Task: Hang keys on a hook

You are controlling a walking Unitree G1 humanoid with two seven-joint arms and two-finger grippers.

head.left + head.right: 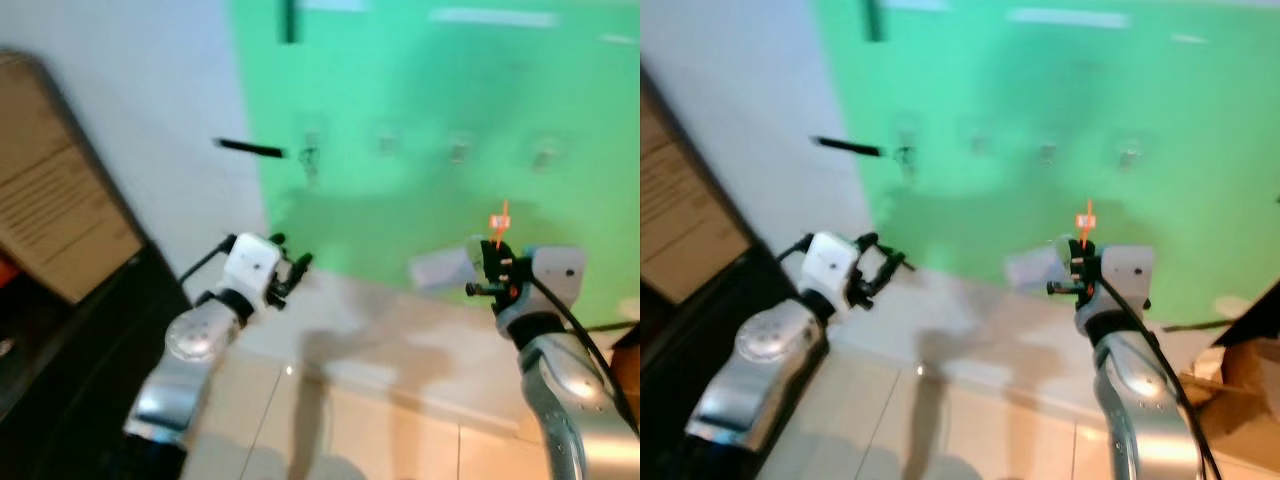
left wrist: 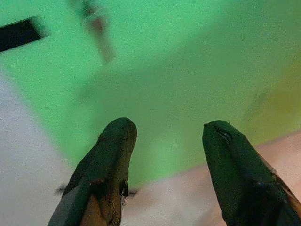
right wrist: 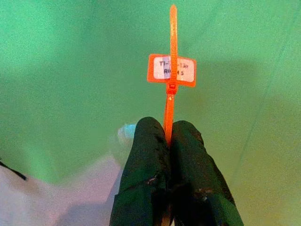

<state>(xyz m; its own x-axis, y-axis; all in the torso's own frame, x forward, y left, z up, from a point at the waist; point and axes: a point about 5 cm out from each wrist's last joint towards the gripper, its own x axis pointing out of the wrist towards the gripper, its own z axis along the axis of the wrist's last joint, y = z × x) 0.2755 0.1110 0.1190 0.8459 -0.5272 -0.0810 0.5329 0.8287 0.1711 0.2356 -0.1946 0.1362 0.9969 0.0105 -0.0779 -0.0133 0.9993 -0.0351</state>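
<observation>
A row of small hooks (image 1: 458,150) runs across the green wall (image 1: 420,90); the leftmost hook (image 1: 311,152) has something dark hanging from it. My right gripper (image 1: 492,262) is raised in front of the wall, below the hooks. It is shut on an orange zip-tie strap with a labelled tag (image 3: 171,69), which sticks up from between the fingers (image 3: 146,155). Any keys on the strap are hidden. My left gripper (image 1: 295,268) is held up at the left near the wall's corner, open and empty, its fingers (image 2: 110,155) spread apart.
A black strip runs flat from the white wall (image 1: 150,90) onto the green one. A brown cardboard box and dark furniture (image 1: 60,370) stand at the left. A cardboard box (image 1: 1240,370) sits low on the right. Pale tiled floor (image 1: 330,420) lies below.
</observation>
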